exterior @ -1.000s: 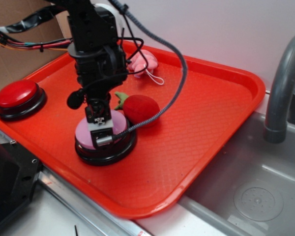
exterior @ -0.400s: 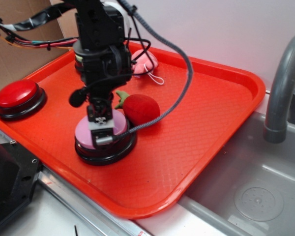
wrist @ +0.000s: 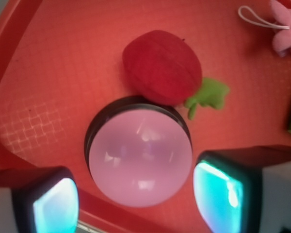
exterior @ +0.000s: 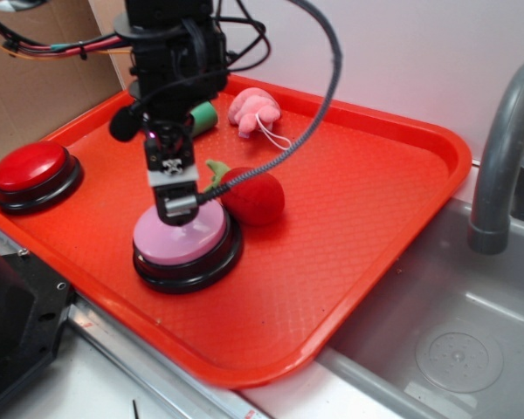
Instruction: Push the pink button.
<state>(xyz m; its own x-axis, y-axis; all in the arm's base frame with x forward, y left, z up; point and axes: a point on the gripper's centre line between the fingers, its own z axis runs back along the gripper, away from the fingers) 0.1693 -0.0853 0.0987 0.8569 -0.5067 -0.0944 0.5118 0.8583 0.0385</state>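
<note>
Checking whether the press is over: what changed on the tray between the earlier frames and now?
The gripper rose off the pink button and now hangs just above its dome; the arm moved up and back, uncovering a green object behind it. Nothing was grasped or released. The pink button, red button, red plush fruit, pink plush toy and tray stayed put.

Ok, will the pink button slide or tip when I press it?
Probably not: the pink button sits low on a broad black base, flat on the textured tray. The glossy dome may let the gripper skid if it lands off-centre.
</note>
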